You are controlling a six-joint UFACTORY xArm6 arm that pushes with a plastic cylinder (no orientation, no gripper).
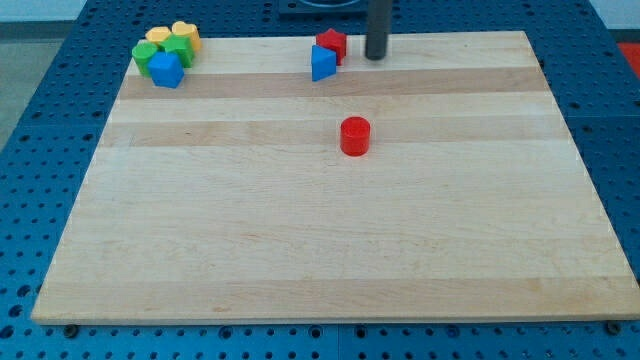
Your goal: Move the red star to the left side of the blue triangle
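Note:
The red star (332,42) sits near the board's top edge, touching the blue triangle (322,64) just below and to its left. My tip (375,57) is a dark rod standing just to the right of the red star, with a small gap between them. A red cylinder (355,136) stands alone lower down, near the middle of the board.
A cluster sits at the top left corner: a blue block (166,71), green blocks (150,56), and yellow blocks (185,34). The wooden board (320,250) lies on a blue pegboard table.

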